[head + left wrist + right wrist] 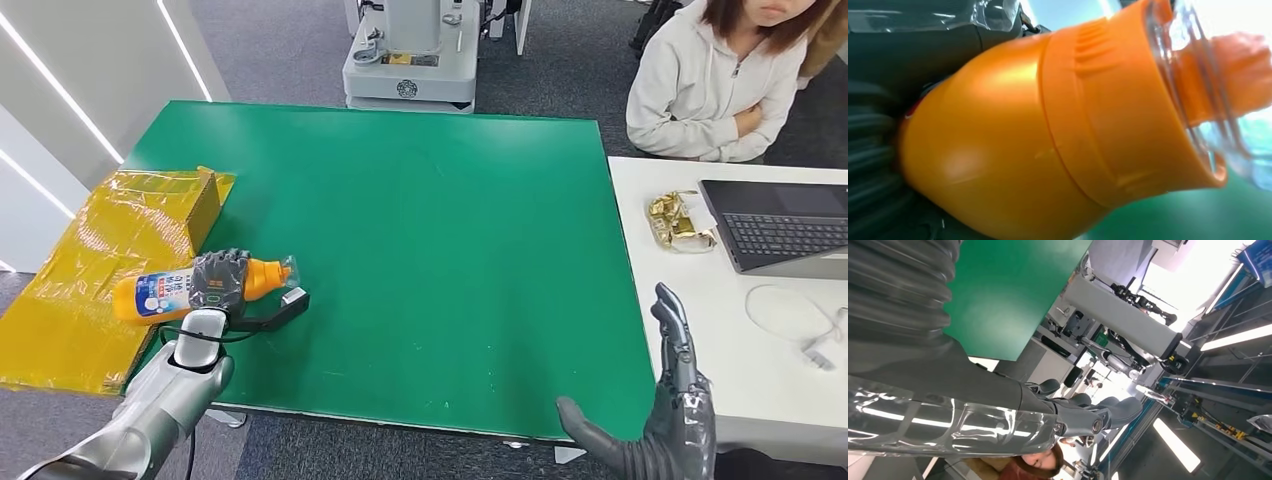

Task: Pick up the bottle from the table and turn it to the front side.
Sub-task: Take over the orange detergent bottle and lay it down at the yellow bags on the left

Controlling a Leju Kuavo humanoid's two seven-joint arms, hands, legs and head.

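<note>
Left hand holds the bottle on its side at the tabletop's near-left corner; right hand is free at the near-right corner.

The green tabletop (420,260) carries no loose items on its central area. A yellow-taped cardboard box (120,260) lies flattened against the tabletop's left edge. The orange bottle (195,288) lies horizontal over the near-left corner, partly above the box, with its clear-capped neck pointing toward the tabletop's centre and its labelled body pointing outward past the left edge. The left hand (220,282) wraps its fingers (228,262) over the bottle's middle, between label and shoulder. In the left wrist view the bottle (1048,130) sits directly against the hand. The right hand (665,400) holds nothing, fingers extended and apart, at the near-right corner.
</note>
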